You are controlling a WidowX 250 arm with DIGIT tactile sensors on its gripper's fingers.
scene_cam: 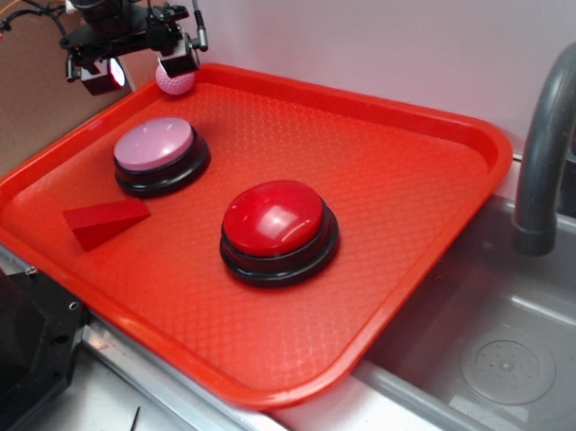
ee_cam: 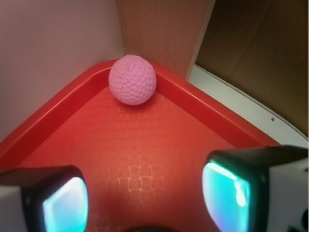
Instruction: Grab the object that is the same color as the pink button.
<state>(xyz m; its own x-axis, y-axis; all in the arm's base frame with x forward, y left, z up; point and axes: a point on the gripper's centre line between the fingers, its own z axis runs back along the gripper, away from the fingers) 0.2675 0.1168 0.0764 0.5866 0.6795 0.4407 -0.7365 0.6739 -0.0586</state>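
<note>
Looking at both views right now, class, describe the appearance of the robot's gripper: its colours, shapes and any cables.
The gripper is black, built of boxy metal parts, with thin dark cables running along it. The wrist view shows two blocky fingers with black rims and glossy pads that glow teal. In the exterior view one pad gives a pinkish-white glow. No markings are readable.

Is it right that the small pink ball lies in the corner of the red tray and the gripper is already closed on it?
Not quite. The pink ball does lie in the corner of the red tray, but the gripper is open and apart from it. The wrist view shows both fingers spread, with bare tray between them and the ball.
</note>
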